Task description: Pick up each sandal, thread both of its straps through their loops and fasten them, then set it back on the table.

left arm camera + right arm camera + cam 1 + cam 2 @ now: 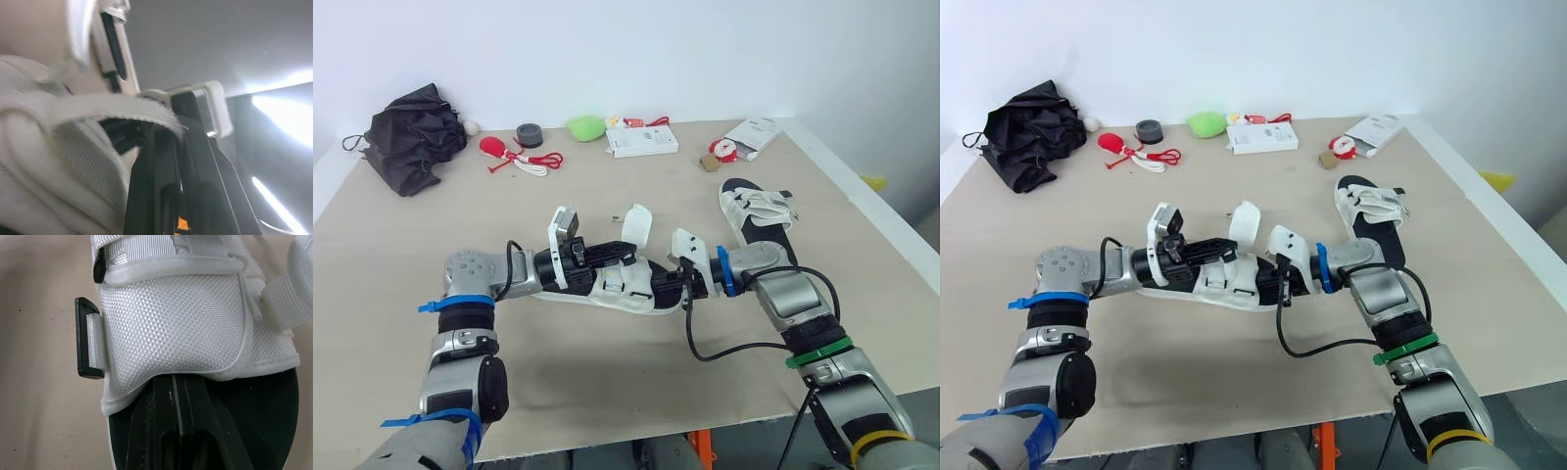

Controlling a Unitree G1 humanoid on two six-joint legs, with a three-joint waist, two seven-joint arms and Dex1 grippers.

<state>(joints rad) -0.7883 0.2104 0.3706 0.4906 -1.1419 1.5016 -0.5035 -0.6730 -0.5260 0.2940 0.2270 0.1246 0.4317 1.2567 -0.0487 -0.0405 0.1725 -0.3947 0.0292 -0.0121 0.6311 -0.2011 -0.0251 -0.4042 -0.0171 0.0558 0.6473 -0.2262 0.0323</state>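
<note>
Your left gripper (622,259) pinches a strap (112,110) of the mid-frame sandal (617,294), while your clenched right gripper (668,286) tucks under its upper, apparently steadying it for threading.

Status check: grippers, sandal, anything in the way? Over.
Left gripper shut on strap. Right gripper shut, tips under sandal upper. One strap flap standing loose. Second sandal sits apart; nothing blocking.

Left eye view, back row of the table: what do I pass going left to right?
black bundle → red toy → dark roll → green object → white box → red-and-white figure → white packet
</note>
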